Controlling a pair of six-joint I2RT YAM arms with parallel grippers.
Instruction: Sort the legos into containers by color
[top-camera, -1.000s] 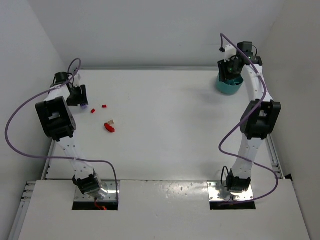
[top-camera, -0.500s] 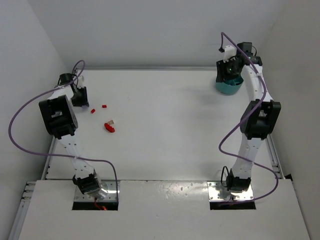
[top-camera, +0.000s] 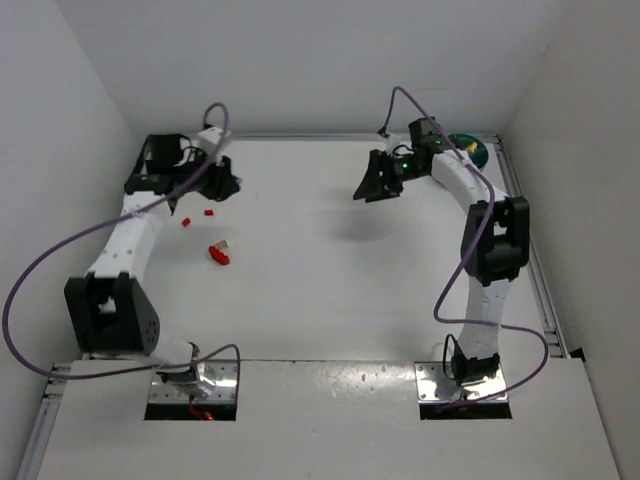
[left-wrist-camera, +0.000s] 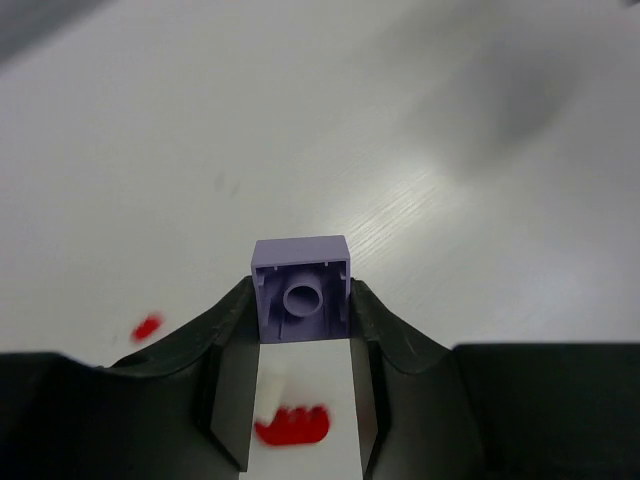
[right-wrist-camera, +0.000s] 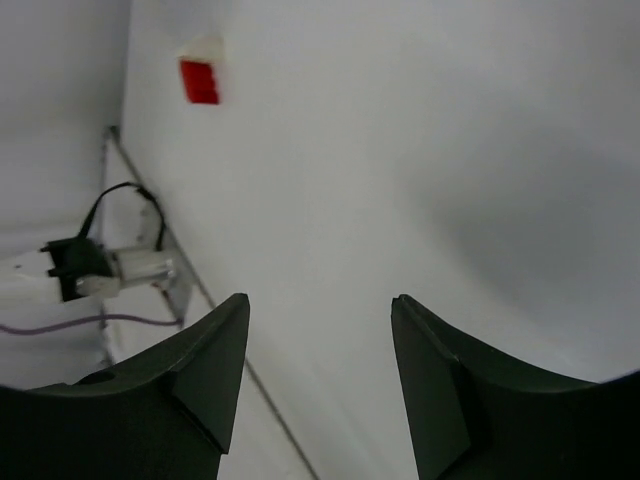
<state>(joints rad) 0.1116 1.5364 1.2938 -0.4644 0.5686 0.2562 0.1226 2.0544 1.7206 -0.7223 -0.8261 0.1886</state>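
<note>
Top external view: left gripper, clamped on a small lilac square plastic brick, stands well apart from the round teal plastic tub in the far right corner, nearer the empty right gripper, jaws apart.

lilac brick: clamped in left gripper, hollow underside showing | red bricks: three, scattered left, largest beside whitish brick | tub: teal, far-right corner

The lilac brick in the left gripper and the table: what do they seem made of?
The lilac brick looks like moulded plastic, smooth and matt: thin walls, hollow underside with a tube. The table seems a white painted or laminated board: faint grain streaks, soft sheen.
</note>
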